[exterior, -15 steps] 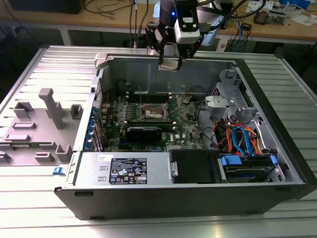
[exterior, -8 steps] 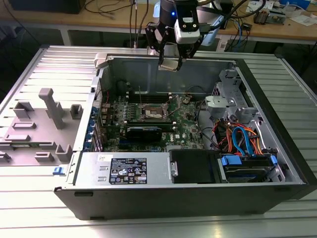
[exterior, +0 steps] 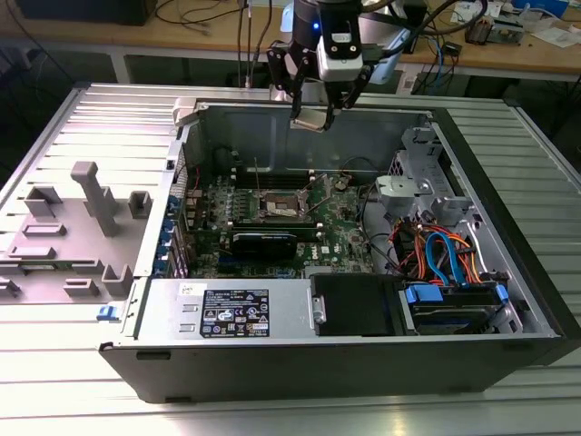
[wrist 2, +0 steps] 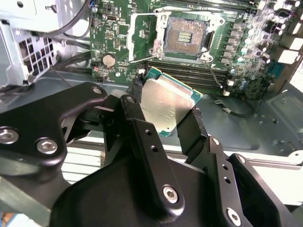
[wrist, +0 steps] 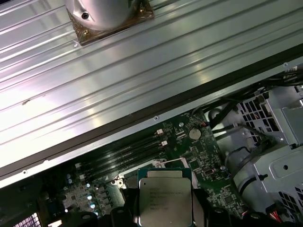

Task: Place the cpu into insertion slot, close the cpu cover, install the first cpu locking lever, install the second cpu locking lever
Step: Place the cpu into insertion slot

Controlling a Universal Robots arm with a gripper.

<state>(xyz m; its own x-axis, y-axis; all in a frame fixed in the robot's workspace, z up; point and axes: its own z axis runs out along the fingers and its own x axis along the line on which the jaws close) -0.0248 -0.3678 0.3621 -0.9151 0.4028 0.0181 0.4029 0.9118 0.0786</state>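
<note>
Pinching the cpu [wrist 2: 168, 106] by its edges in the end effector [wrist 2: 166, 108], well above the empty insertion slot [wrist 2: 184, 35]. Not yet seated; closing and locking steps outstanding.

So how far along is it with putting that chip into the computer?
Nothing is finished yet: the insertion slot sits open and empty. In hand: the tool grips the cpu by its edges, above the open case. Left: seating it, then the closing and locking steps.
</note>
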